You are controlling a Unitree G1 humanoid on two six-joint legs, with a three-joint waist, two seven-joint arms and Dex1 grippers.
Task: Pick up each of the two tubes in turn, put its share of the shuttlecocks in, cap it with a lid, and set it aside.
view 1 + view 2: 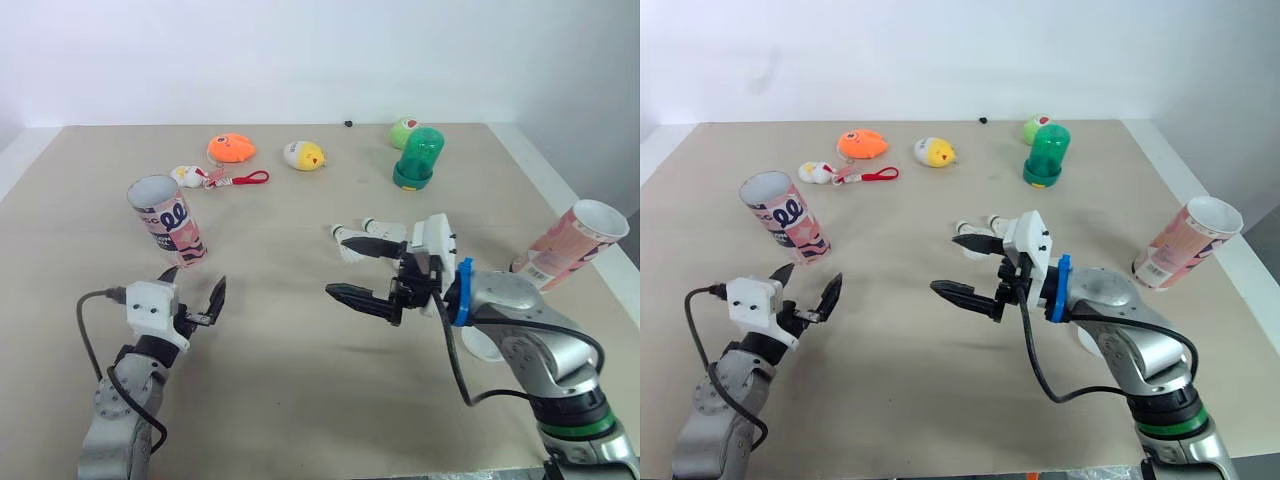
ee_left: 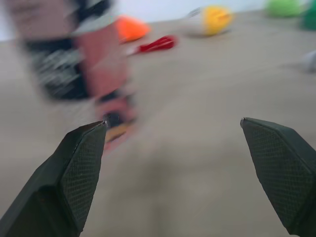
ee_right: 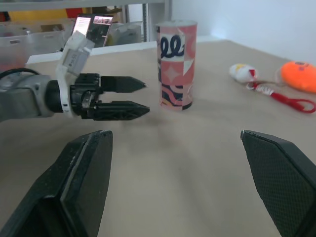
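Note:
A pink patterned tube (image 1: 167, 221) stands upright with its top open at the left of the table. A second pink tube (image 1: 570, 244) stands upright near the table's right edge, mouth open. White shuttlecocks (image 1: 384, 229) lie mid-table, just behind my right gripper (image 1: 338, 266), which is open and holds nothing. My left gripper (image 1: 196, 291) is open too, low over the table just in front of the left tube and apart from it. The right wrist view shows the left gripper (image 3: 140, 98) beside that tube (image 3: 176, 64). A white disc (image 1: 482, 346) lies partly under my right forearm.
Toys line the back of the table: an orange one (image 1: 231, 148), a yellow one (image 1: 304, 155), a green dome (image 1: 418, 158), a green ball (image 1: 403, 130) and a white toy with a red strap (image 1: 245, 180). The table's right edge (image 1: 560, 200) is close to the second tube.

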